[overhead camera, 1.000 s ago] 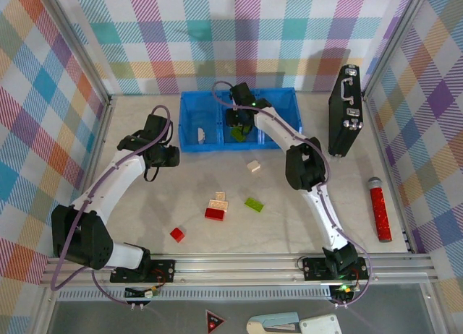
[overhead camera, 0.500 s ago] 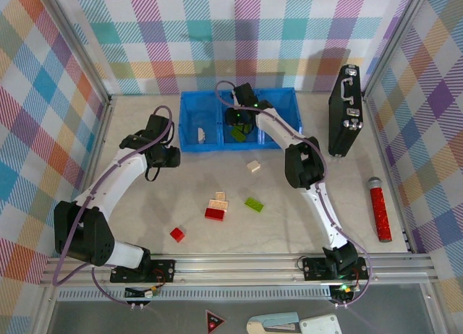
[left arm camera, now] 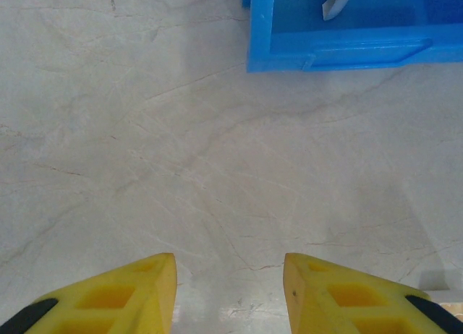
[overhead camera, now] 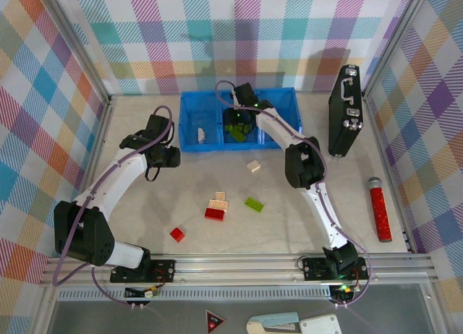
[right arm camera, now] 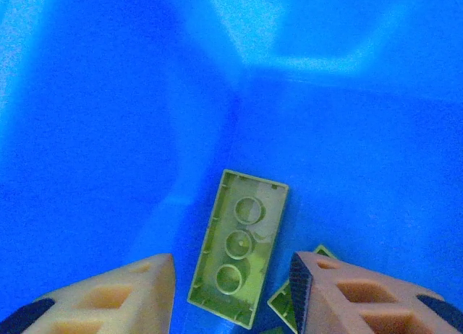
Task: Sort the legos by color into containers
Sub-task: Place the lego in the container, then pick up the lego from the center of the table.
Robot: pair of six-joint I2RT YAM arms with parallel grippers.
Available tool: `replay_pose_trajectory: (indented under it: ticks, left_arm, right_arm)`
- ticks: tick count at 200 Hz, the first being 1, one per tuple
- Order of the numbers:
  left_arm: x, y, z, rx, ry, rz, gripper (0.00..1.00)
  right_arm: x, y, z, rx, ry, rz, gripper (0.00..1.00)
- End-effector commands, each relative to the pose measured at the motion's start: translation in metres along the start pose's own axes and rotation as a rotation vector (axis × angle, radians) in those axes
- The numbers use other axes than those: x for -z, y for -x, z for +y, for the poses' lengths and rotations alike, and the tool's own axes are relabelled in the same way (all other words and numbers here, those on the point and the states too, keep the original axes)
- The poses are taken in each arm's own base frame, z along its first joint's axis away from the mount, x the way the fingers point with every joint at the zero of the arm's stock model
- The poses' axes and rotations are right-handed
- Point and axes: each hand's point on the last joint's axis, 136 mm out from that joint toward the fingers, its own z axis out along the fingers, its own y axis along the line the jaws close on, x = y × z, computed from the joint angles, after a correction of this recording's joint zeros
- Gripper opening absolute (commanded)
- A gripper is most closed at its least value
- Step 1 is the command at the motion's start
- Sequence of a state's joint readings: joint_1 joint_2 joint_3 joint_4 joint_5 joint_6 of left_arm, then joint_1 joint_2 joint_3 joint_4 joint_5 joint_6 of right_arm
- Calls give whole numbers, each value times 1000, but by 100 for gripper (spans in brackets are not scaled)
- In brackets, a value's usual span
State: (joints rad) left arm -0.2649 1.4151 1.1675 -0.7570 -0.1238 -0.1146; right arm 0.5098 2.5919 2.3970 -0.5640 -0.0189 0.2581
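The lime green brick [right arm camera: 239,256] lies with its hollow underside up on the floor of the middle compartment [right arm camera: 347,153] of the blue tray [overhead camera: 210,147], and a second green piece [right arm camera: 289,305] lies just beside it. The right gripper [right arm camera: 233,280] hangs above them with its jaws apart and grasps nothing.

I judge these bricks to be light, stiff and smooth, so they are hardly fragile but can slip easily. You should pinch each one across its narrow width, on the flat side walls.

On the table, nearer to you, wait a cream brick [overhead camera: 253,165], a green brick [overhead camera: 254,203], a small red brick [overhead camera: 177,234] and a red brick [overhead camera: 215,214] with a cream one [overhead camera: 219,201] touching its far side. One more cream piece [left arm camera: 336,1] sits in the left compartment.

The left gripper [left arm camera: 230,276] is spread and empty over bare table [left arm camera: 181,146], near the tray's left corner. This pale surface looks smooth, so a pushed brick may slide.

A black case [overhead camera: 346,110] and a red cylinder [overhead camera: 379,209] stand well apart on the right.
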Motion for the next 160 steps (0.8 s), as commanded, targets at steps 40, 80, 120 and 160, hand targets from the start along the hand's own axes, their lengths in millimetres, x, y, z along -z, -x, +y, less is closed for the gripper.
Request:
replay_pose_trajectory:
  ticks: [40, 80, 120, 160]
  left_arm:
    - [7, 0, 6, 7, 5, -9, 44]
    - [7, -1, 7, 9, 6, -11, 44]
    - [7, -1, 8, 10, 14, -12, 44]
    - [7, -1, 9, 14, 18, -17, 44]
  right_arm:
    - [62, 1, 20, 62, -29, 47, 49]
    - [89, -21, 23, 58, -46, 107, 50]
    - [119, -47, 25, 81, -89, 176, 50]
    - [144, -72, 27, 135, -122, 207, 51]
